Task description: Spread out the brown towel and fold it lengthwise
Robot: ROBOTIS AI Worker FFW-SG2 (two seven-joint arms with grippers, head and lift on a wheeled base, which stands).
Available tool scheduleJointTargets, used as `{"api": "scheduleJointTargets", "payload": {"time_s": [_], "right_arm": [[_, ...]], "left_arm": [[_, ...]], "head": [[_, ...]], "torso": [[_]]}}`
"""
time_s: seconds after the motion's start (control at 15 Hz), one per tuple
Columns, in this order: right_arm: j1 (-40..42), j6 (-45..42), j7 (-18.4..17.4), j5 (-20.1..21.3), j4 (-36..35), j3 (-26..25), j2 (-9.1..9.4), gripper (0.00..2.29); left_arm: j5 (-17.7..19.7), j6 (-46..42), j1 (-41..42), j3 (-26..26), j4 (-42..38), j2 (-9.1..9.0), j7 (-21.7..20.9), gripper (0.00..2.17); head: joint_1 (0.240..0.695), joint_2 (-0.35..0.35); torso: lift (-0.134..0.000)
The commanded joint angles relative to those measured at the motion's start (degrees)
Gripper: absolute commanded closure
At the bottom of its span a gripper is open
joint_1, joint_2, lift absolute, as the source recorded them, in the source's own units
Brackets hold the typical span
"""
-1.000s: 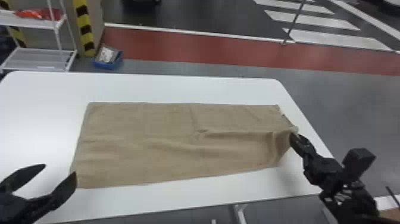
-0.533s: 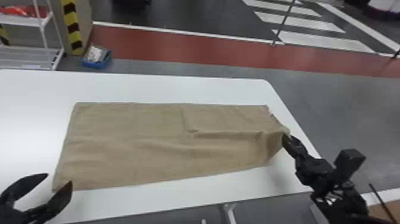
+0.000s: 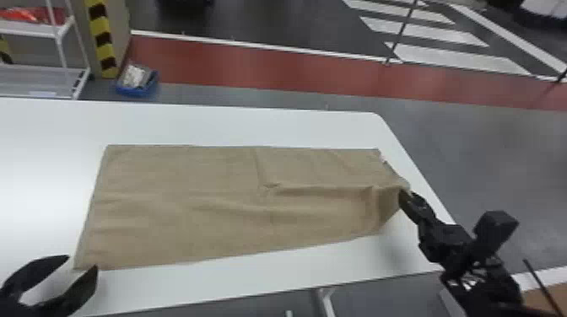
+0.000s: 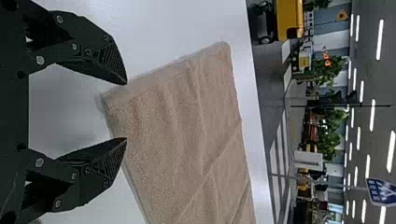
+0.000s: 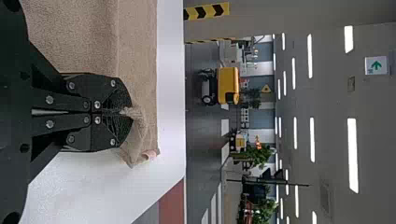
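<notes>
A brown towel (image 3: 228,210) lay spread across a white bench (image 3: 253,126), its long sides running left to right in front of me. Its far edge was nearly straight, while its near edge slanted away from me toward the right

At the towel's right end, my right claw (image 3: 403,198) was closed on a small pinch of cloth, gathered into a tight tuft between the fingertips. The cloth there was raised, making a ridge that ran back toward the middle, where it met a thin crease coming down from the far edge. Just beyond the claw, a loose corner stuck out with a small pinkish patch on it

My left claw (image 3: 82,262) was open, its two black fingers set wide apart on either side of the towel's near left corner. It held nothing, and I could not tell whether a fingertip touched the cloth. The left part of the towel lay mostly flat, with soft wrinkles and fold lines

Behind the bench, toward the left, stood a white shelf rack (image 3: 36,28), a yellow and black striped post (image 3: 99,25) and a blue bin (image 3: 135,91) on the floor
</notes>
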Motion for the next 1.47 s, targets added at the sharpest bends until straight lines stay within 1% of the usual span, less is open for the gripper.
{"api": "scheduleJointTargets", "payload": {"time_s": [0.0, 0.07, 0.4, 0.53, 0.6, 0.67, 0.73, 0.8, 0.93, 1.0, 1.07, 1.2, 1.27, 1.4], "right_arm": [[0.0, 0.0, 0.0, 0.0, 0.0, 0.0, 0.06, 1.66], [0.0, -0.2, 0.0, 0.0, 0.0, 0.0, 0.06, 1.66], [0.0, -0.2, 0.0, 0.0, 0.4, 0.0, 0.06, 1.66], [0.0, -0.2, 0.0, -0.1, 0.4, 0.0, 0.06, 1.66], [0.0, -0.4, 0.0, -0.1, 0.4, 0.0, 0.06, 1.66], [0.0, -0.4, 0.1, -0.1, 0.4, -0.2, 0.06, 1.66], [0.0, -0.4, 0.1, -0.1, 0.4, -0.4, 0.06, 1.66], [0.0, -0.2, 0.1, -0.2, 0.4, -0.4, 0.06, 1.66], [-0.3, 0.2, 0.1, -0.3, 0.4, -0.4, 0.06, 1.66], [-0.5, 3.2, 0.3, -0.4, 0.0, -0.5, -0.12, 1.66], [-1.3, 7.9, 1.5, -0.4, -0.3, -1.1, -0.56, 1.66], [-3.3, 18.8, 4.0, 0.1, -2.5, -2.6, -0.73, 1.66], [-3.3, 20.4, 4.0, 0.5, -3.7, -2.6, -0.73, 1.66], [-3.3, 24.3, 4.0, 2.3, -6.6, -2.5, -0.73, 1.66]], "left_arm": [[-0.2, 0.7, -0.2, 0.0, 0.0, 0.25, 0.0, 0.55], [-0.8, 1.1, -0.4, -0.1, 0.0, 0.25, 0.0, 0.55], [-1.0, 2.5, -1.8, -0.5, 0.9, 0.34, 0.0, 0.55], [-1.5, 2.5, -2.3, -1.1, 1.5, 0.34, 0.0, 0.73], [-1.7, 3.5, -2.3, -1.2, 1.6, 0.34, -0.1, 0.74], [-1.9, 3.4, -2.2, -1.2, 1.5, 0.43, 0.0, 1.06], [-1.5, 2.8, -2.0, -1.0, 1.2, 0.43, 0.1, 1.43], [-0.7, 2.6, -1.7, -0.6, 0.7, 0.51, 0.0, 1.48], [0.7, 2.8, -1.1, 0.3, -1.0, 0.6, -0.1, 1.48], [1.6, 3.2, -1.0, 0.6, -2.2, 0.6, -0.3, 1.48], [2.4, 4.8, -0.9, 1.2, -3.9, 0.69, -0.4, 1.48], [5.1, 7.9, -1.0, 3.0, -6.8, 0.87, -0.5, 1.48], [6.5, 9.7, -1.3, 3.7, -7.9, 0.95, -0.6, 1.48], [7.2, 11.8, -2.0, 4.0, -9.9, 1.04, -0.4, 1.48]], "head": [[0.695, -0.263], [0.695, -0.262], [0.695, -0.257], [0.695, -0.258], [0.695, -0.259], [0.695, -0.262], [0.695, -0.263], [0.695, -0.264], [0.695, -0.266], [0.695, -0.266], [0.695, -0.264], [0.695, -0.259], [0.695, -0.255], [0.695, -0.242]], "torso": [[-0.12], [-0.12], [-0.12], [-0.12], [-0.12], [-0.12], [-0.12], [-0.12], [-0.12], [-0.12], [-0.12], [-0.12], [-0.12], [-0.12]]}}
